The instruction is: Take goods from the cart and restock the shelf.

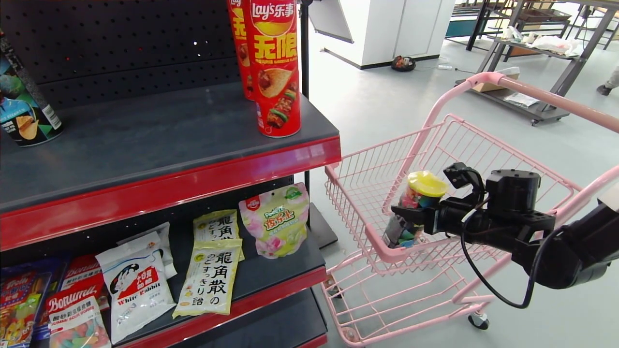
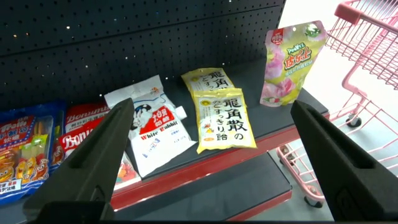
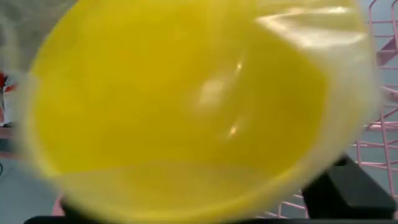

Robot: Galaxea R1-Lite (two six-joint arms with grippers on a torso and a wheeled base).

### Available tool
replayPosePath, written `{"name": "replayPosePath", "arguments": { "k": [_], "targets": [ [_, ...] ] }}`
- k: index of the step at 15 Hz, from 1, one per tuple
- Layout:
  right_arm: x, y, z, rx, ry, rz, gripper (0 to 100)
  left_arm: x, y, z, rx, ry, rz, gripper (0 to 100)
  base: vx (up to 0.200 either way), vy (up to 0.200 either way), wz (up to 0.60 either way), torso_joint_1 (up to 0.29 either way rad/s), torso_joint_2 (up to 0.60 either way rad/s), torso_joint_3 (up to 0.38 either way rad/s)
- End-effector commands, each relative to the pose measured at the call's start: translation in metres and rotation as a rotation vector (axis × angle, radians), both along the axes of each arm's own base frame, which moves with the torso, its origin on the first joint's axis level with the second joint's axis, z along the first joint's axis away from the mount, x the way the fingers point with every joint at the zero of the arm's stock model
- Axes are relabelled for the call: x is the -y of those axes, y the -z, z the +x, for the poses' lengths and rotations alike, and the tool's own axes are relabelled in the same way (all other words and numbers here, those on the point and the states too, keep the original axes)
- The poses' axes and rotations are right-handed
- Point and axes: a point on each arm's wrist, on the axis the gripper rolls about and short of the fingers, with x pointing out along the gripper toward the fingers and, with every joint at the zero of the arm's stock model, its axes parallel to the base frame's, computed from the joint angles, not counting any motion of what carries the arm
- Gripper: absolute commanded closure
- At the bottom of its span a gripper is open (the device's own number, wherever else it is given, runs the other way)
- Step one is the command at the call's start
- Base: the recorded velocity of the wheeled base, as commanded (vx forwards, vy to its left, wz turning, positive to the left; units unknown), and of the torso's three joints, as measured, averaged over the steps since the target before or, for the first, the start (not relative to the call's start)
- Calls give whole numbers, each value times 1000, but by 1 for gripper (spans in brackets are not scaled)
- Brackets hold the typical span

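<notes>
Right arm (image 1: 556,241) lies level at right; right claw (image 1: 410,211) closes around a yellow-lidded clear jar (image 1: 426,183) in the pink wire cart (image 1: 387,251); left claw (image 2: 211,109) spread.

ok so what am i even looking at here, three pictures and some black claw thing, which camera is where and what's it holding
This is a two-armed robot restocking a shop shelf. The wide picture comes from a camera on its head, looking down at the shelf and a pink cart. The other two come from cameras on its wrists. The black claw is the right gripper, closing around a jar with a yellow lid in the cart's basket. The right wrist camera sees that lid up close. The left gripper is open, its two dark fingers framing sweet packets on the lower shelf. Red crisp tubes stand on the upper shelf.
</notes>
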Motion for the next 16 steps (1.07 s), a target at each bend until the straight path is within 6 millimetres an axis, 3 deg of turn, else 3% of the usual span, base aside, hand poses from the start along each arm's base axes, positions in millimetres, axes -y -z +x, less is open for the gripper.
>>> {"name": "replayPosePath", "arguments": {
  "k": [1, 3, 5, 6, 7, 8, 11, 12, 14, 16],
  "targets": [
    [-2, 5, 2, -4, -2, 5, 100, 0, 0, 0, -1, 0, 0, 0, 0, 0, 0, 0, 0, 0],
    [-2, 3, 1, 10, -2, 2, 100, 0, 0, 0, -1, 0, 0, 0, 0, 0, 0, 0, 0, 0],
    [-1, -16, -1, 103, 6, 13, 100, 0, 0, 0, -1, 0, 0, 0, 0, 0, 0, 0, 0, 0],
    [-1, -16, -1, 103, 6, 13, 100, 0, 0, 0, -1, 0, 0, 0, 0, 0, 0, 0, 0, 0],
    [0, -47, -6, 202, 14, 27, 100, 0, 0, 0, -1, 0, 0, 0, 0, 0, 0, 0, 0, 0],
    [1, -61, -8, 245, 15, 33, 100, 0, 0, 0, -1, 0, 0, 0, 0, 0, 0, 0, 0, 0],
    [8, -134, -30, 364, 27, 46, 100, 0, 0, 0, -1, 0, 0, 0, 0, 0, 0, 0, 0, 0],
    [11, -171, -50, 402, 34, 49, 100, 0, 0, 0, -3, 1, 0, 0, 0, 0, 0, 0, 0, 0],
    [17, -215, -97, 411, 58, 49, 100, 0, 0, 0, -3, 1, 0, 0, 0, 0, 0, 0, 0, 0],
    [30, -222, -164, 289, 102, -13, 100, 0, 0, 0, -3, 3, 0, 0, 0, 0, 0, 0, 0, 0]
  ]
}}
